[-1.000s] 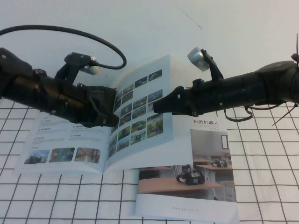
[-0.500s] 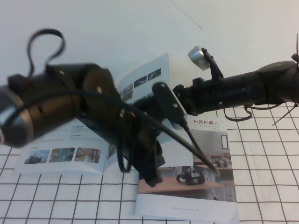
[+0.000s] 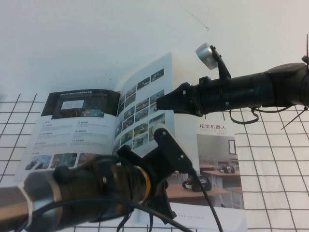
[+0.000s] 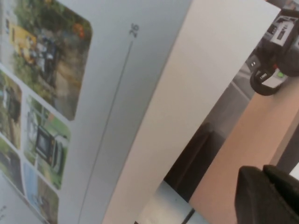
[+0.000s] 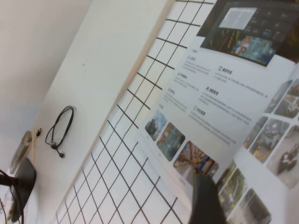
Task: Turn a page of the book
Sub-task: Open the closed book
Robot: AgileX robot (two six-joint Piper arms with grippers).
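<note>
Right pincer (image 3: 160,102) is pinching the glossy photo-grid page (image 3: 145,113), lifted above the thin pale brochure (image 3: 77,133) lying open on the gridded tabletop (image 3: 275,159); sweeping leftward slowly seems wise. Left pincer (image 3: 166,212) is hanging low, grip unreadable.

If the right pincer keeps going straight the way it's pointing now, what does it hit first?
Most likely the page: the right pincer points leftward at the raised leaf with photo rows, its tip at or on that surface. Depth is unclear. The left pincer is low in front, over the second brochure.
</note>
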